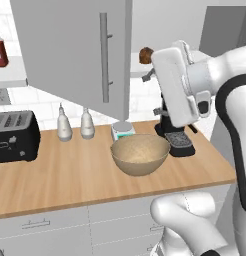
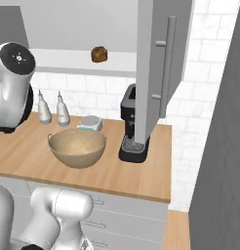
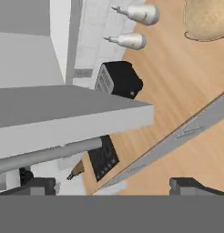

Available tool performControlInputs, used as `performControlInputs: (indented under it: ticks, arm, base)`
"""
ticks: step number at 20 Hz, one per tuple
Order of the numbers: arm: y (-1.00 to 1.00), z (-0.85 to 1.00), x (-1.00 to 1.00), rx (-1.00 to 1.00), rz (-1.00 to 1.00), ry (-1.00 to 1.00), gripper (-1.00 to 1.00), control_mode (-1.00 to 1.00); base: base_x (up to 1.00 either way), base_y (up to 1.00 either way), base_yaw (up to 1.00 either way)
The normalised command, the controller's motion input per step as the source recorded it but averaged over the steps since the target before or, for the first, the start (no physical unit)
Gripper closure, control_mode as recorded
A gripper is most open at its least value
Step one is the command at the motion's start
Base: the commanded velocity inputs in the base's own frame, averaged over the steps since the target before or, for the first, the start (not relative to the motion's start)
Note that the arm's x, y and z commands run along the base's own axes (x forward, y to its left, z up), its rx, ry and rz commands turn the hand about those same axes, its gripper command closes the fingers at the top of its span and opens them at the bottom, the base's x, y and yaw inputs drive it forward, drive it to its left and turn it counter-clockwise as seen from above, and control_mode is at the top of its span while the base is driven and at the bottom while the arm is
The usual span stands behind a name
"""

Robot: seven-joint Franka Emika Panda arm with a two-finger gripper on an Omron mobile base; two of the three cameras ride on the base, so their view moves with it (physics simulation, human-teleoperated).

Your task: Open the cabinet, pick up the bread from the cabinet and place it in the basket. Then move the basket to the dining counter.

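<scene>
Door swing risk: both cabinet [image 2: 156, 63] doors stand open; the left door [image 1: 75, 50] hangs over the worktop just beside the hand, so a wide swing of the arm could knock it.
Reach risk: bread [image 2: 98, 54] sits on the open cabinet shelf, near the front edge; a clumsy approach could nudge it off, past the basket below.
Grip risk: bread is small and lumpy; likely to slip or crumble if pinched off-centre.
Drop risk: basket [image 1: 140, 153] is round-bottomed; a drop onto its rim might rock it toward the coffee machine [image 2: 132, 124] close beside it.
Gripper [image 3: 118, 185]: fingers spread wide, nothing between them; a door handle [image 3: 45, 154] crosses just ahead in the hand view.
Step, as judged: cabinet opened, bread not yet fetched; basket not moved.
Worktop [image 1: 70, 175]: light wood, narrow, white tile behind, grey drawers below.
On it: black toaster [image 1: 14, 135] far left, two pale bottles [image 1: 75, 124] at the back, small scale [image 1: 123, 130] behind the basket.
Room: grey wall panel at right; jar [image 1: 0, 50] on the left-hand shelf.
</scene>
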Motion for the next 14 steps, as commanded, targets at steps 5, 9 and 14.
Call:
performControlInputs:
  ticks: [5, 9, 14]
  arm:
    - [0.00, 0.05, 1.00, 0.34, 0.19, 0.38, -1.00, -1.00]
    - [0.40, 0.00, 0.92, 0.19, 0.30, 0.31, -1.00, -1.00]
    - [0.86, 0.00, 0.52, 0.05, 0.36, 0.18, -1.00, -1.00]
  base:
    - [0.00, 0.00, 0.00]
    - [0.00, 0.00, 0.00]
    - [0.00, 0.00, 0.00]
